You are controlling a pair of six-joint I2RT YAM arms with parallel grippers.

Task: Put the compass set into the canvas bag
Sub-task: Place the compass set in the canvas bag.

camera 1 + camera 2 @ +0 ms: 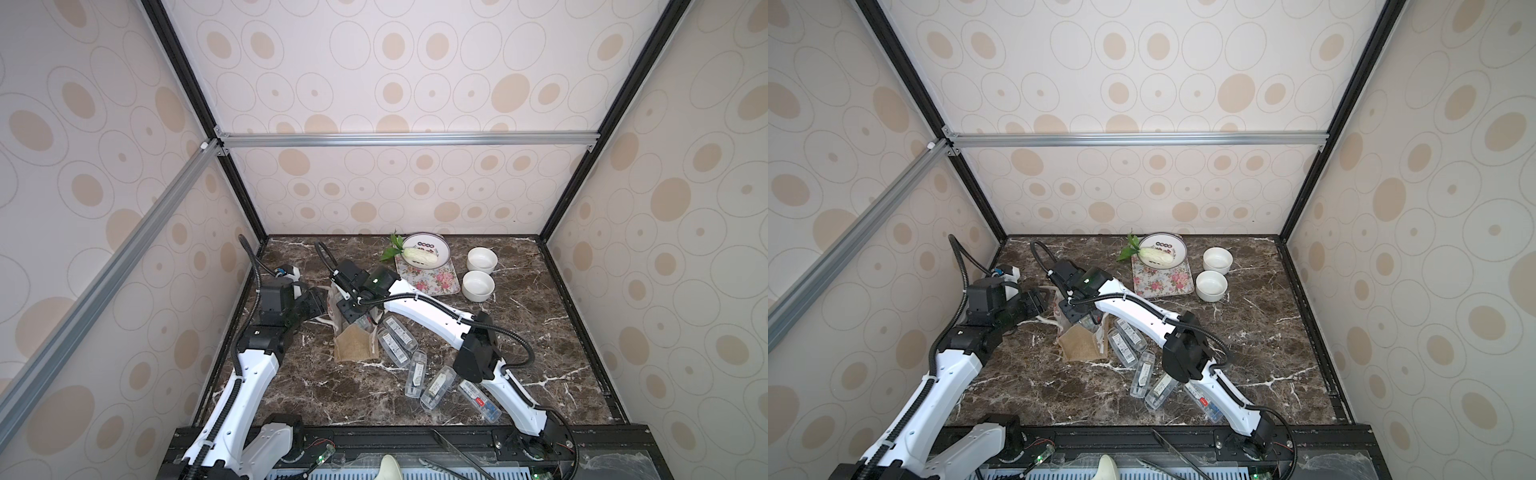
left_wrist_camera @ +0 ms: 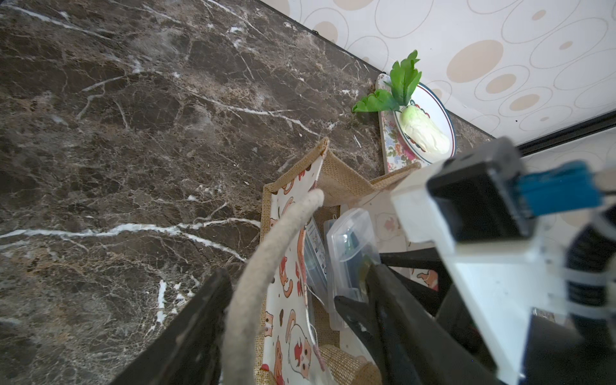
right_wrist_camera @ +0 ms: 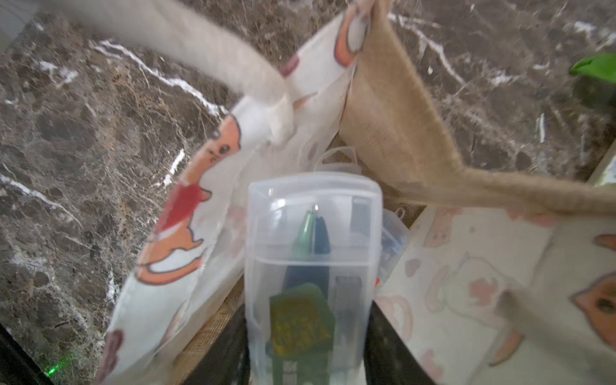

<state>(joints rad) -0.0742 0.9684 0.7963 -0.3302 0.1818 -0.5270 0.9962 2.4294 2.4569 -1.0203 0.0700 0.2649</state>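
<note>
Top views: canvas bag (image 1: 353, 351) stands on the bench (image 1: 519, 332), left of centre, between the two arms. Right gripper (image 1: 355, 318) is down in the bag mouth. Left gripper (image 1: 318, 301) is at the bag's left rim, jaws wide, not clamped on anything. Five clear cases (image 1: 417, 372) lie loose just right of the bag, their white labels too small to read. At the back of the bench, a plate (image 1: 1177, 253) holds a cabbage (image 1: 1156, 257) and sits on a floral tray (image 1: 1167, 282). The print in the plate is unreadable. Two white bowls (image 1: 1217, 268) sit beside the tray.

Left wrist: the bag's side panel is printed with orange cartoon cats, no text. A rope handle (image 2: 263, 266) runs between the left gripper's jaws. The compass set (image 2: 350, 246) is inside the bag mouth, with a second case (image 2: 315, 256) just beside it.

Right wrist: right gripper is clamped on the compass set (image 3: 310, 233). It's a clear case with green and dark-blue tools inside. Its green-yellow label is blurred and can't be read.
</note>
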